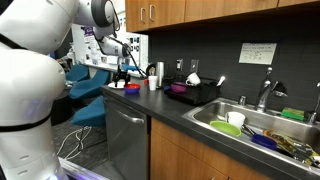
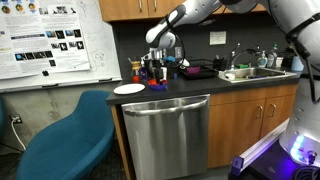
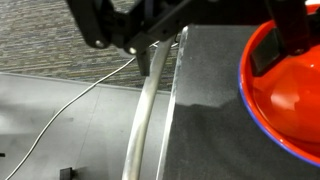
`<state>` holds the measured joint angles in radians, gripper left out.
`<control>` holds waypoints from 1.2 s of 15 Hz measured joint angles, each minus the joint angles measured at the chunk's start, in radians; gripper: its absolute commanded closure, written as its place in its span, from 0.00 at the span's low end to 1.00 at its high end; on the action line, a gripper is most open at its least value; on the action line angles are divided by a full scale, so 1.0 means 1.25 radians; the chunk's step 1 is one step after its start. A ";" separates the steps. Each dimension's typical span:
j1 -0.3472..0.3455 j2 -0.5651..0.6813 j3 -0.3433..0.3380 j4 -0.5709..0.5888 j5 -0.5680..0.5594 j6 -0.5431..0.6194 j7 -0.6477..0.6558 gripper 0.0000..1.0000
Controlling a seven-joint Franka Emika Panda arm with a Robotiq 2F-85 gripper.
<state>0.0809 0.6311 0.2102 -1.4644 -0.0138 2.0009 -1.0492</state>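
In the wrist view my gripper (image 3: pixel 212 50) comes in from the top, open, with nothing between its fingers. One dark finger (image 3: pixel 150 55) hangs over the counter's front edge; the second finger (image 3: pixel 268 55) sits over the inside of a red bowl (image 3: pixel 290 110) that has a blue rim beneath it. The bowl rests on the dark grey counter (image 3: pixel 205 120). In both exterior views the gripper (image 1: pixel 125 72) (image 2: pixel 155 62) hovers just above the counter's end, over the red bowl (image 1: pixel 131 88), beside a white plate (image 2: pixel 129 89).
A steel dishwasher (image 2: pixel 165 135) with a bar handle (image 3: pixel 148 115) sits below the counter. A white cup (image 1: pixel 153 83), a kettle (image 1: pixel 159 70) and a black dish rack (image 1: pixel 197 92) stand farther along. The sink (image 1: pixel 250 128) holds several dishes. A blue chair (image 2: pixel 65 140) stands alongside.
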 measured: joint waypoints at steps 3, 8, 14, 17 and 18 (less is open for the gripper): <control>0.000 0.005 -0.003 0.004 0.000 0.000 0.000 0.04; -0.001 0.013 -0.006 0.013 0.000 0.000 0.000 0.48; -0.003 0.017 -0.006 0.023 0.000 0.000 0.000 0.77; -0.003 0.018 -0.006 0.026 0.000 0.000 0.000 0.73; -0.003 0.018 -0.006 0.028 0.000 0.000 0.000 0.72</control>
<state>0.0768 0.6536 0.2021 -1.4299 -0.0137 2.0004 -1.0491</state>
